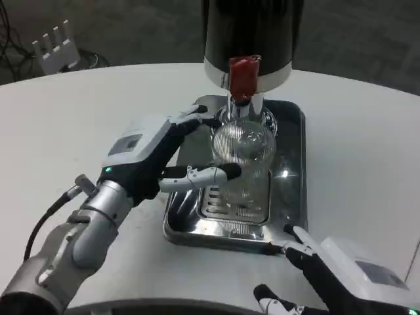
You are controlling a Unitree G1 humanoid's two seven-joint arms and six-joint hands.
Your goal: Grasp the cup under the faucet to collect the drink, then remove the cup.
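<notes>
**Under the faucet, on the tray's far half: cup released for filling**

Near the tray's (pixel 292 216) left edge, left hand (pixel 141 154) with fingers (pixel 203 174) spread, drawing back from the ribbed glass cup (pixel 241 152) below the red tap (pixel 243 76). Off the near right corner, right hand (pixel 335 269) resting, fingers apart.

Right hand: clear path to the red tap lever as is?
Probably yes. The right hand lies low at the tray's near corner; the lever sits above the cup, which the left hand flanks from the left.
</notes>
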